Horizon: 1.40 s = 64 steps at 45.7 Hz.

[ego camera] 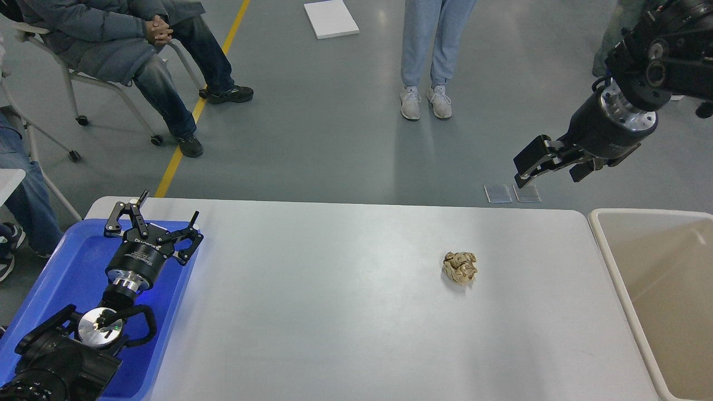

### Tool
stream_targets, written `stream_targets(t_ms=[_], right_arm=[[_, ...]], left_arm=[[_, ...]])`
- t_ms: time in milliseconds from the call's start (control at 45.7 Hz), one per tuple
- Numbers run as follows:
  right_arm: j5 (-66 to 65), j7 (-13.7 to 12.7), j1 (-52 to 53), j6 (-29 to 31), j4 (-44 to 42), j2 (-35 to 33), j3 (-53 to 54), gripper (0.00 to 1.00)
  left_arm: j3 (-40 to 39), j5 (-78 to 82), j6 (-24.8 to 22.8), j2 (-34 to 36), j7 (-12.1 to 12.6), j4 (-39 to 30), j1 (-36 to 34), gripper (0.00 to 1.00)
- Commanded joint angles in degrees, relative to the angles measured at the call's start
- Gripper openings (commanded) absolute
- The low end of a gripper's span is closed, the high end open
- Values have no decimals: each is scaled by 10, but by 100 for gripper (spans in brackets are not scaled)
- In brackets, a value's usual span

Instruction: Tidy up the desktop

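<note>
Smooth plastics, crumpled paper, dark metal.
The surface (334,289) is smooth grey-white with a soft sheen; the wad (460,267) is rough, creased brown paper; the tray (50,278) is glossy blue plastic; the bin (657,267) is matt beige plastic.

You've got the paper ball (460,267) on the desktop (334,312), tray (50,289) at the desktop's left, bin (657,289) at its right.

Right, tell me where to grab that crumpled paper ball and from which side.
Grip the crumpled paper ball across its middle, coming straight down from above. It lies alone on the desktop, low and lumpy, with open space all around for fingers. The right gripper looks nearer.
</note>
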Motion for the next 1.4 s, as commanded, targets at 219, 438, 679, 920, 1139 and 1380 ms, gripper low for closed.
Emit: stream_targets(t_ms=[219, 438, 679, 920, 1139, 1380], right_arm=[[0, 0, 0, -2, 0, -1, 0, 100], [0, 0, 0, -2, 0, -1, 1, 100], [0, 0, 0, -2, -2, -1, 1, 100], [0, 0, -7, -5, -4, -1, 3, 100], [-5, 0, -8, -5, -4, -2, 5, 100], [-7, 0, -7, -5, -11, -12, 6, 100]], left_arm=[[0, 0, 0, 0, 0, 0, 0, 100], [0, 0, 0, 0, 0, 0, 0, 100], [0, 0, 0, 0, 0, 0, 0, 100], [0, 0, 0, 0, -1, 0, 0, 100], [0, 0, 0, 0, -1, 0, 0, 100], [0, 0, 0, 0, 0, 0, 0, 100]])
